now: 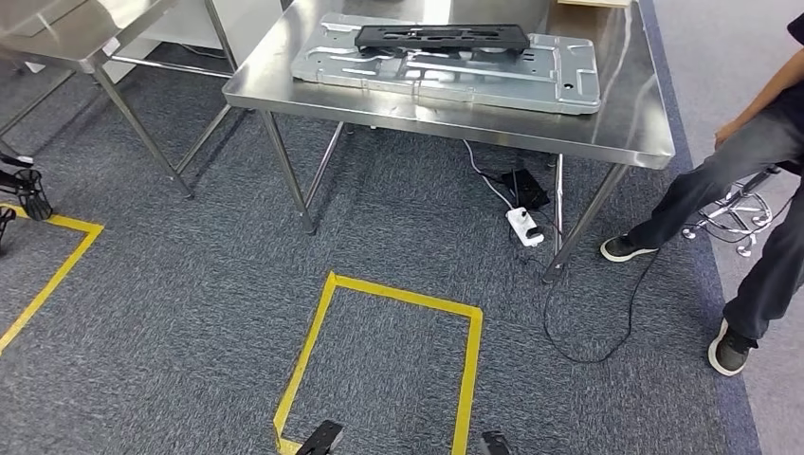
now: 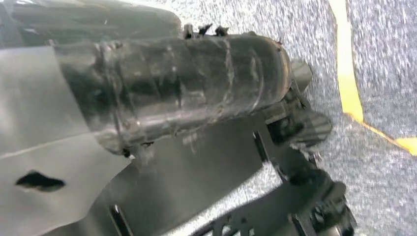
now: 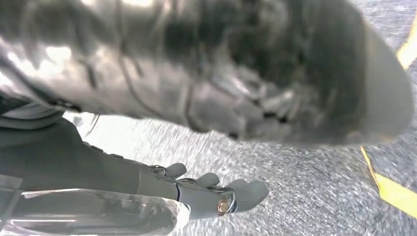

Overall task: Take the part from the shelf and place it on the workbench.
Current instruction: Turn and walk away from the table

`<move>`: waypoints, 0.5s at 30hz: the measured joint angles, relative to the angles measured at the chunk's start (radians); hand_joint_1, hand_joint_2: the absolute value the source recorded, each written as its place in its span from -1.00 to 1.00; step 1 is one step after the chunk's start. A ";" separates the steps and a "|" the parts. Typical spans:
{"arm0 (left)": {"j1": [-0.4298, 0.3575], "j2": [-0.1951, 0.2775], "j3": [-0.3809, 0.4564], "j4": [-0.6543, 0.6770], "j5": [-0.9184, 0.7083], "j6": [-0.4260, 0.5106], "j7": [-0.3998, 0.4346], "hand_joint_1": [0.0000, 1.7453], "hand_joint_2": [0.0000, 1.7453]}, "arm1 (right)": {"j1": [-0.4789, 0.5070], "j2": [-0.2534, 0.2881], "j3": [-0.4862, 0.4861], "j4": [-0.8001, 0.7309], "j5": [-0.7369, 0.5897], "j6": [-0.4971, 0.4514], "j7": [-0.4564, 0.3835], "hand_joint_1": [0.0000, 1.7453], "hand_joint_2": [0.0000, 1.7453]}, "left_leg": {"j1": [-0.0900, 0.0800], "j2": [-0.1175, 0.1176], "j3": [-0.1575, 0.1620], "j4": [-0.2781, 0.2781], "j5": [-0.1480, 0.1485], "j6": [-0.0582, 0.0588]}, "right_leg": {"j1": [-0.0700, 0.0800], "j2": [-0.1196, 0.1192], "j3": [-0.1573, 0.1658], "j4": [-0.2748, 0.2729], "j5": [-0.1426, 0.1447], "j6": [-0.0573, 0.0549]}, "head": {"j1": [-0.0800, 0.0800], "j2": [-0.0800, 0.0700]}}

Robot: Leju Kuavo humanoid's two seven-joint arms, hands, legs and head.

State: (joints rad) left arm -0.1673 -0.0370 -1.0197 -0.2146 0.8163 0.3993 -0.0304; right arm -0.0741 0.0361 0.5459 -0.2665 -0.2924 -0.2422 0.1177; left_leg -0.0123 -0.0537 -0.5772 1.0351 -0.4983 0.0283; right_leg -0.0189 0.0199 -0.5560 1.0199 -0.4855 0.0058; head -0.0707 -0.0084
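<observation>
Both hands are hanging low over the carpet (image 1: 190, 313), well short of the workbench (image 1: 626, 133). The right hand (image 3: 211, 194) is showing loose, spread fingers holding nothing, while the left hand (image 2: 302, 130) is also open and holding nothing. A black part (image 1: 441, 37) is lying on a silver panel (image 1: 455, 71) atop the workbench. Any further fetch is probably calling for squaring up before reaching.

Steel workbench (image 1: 607, 133) bearing a silver metal panel (image 1: 559, 71), with a black part (image 1: 441, 37) lying along the panel's far edge
</observation>
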 joint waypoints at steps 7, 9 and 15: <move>-0.018 -0.018 0.000 0.000 -0.001 -0.001 0.010 -1.00 -1.00 | -0.008 0.013 0.104 0.010 0.031 0.027 0.031 -1.00 -1.00 | 0.028 0.046 -0.101 0.207 -0.062 -0.038 | -0.004 -0.063 0.004 -0.007 0.003 -0.006 | -0.009 0.000; -0.019 -0.020 0.000 0.000 -0.004 -0.005 0.015 -1.00 -1.00 | -0.011 0.014 0.125 0.012 0.044 0.039 0.044 -1.00 -1.00 | 0.029 0.078 -0.036 0.075 -0.002 -0.042 | -0.005 -0.079 0.008 -0.007 0.000 0.001 | -0.010 0.000; -0.026 -0.029 -0.003 -0.001 -0.019 -0.017 0.031 -1.00 -1.00 | -0.021 0.017 0.209 0.016 0.104 0.083 0.062 -1.00 -1.00 | 0.014 0.080 -0.005 -0.021 0.025 -0.004 | -0.005 -0.099 0.003 0.007 -0.015 0.032 | -0.004 0.000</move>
State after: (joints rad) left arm -0.1932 -0.0657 -1.0227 -0.2152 0.7970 0.3822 0.0009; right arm -0.0950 0.0528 0.7547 -0.2507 -0.1880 -0.1597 0.1801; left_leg 0.0012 0.0267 -0.5818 1.0143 -0.4735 0.0245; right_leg -0.0235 -0.0792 -0.5534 1.0270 -0.5004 0.0382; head -0.0750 -0.0084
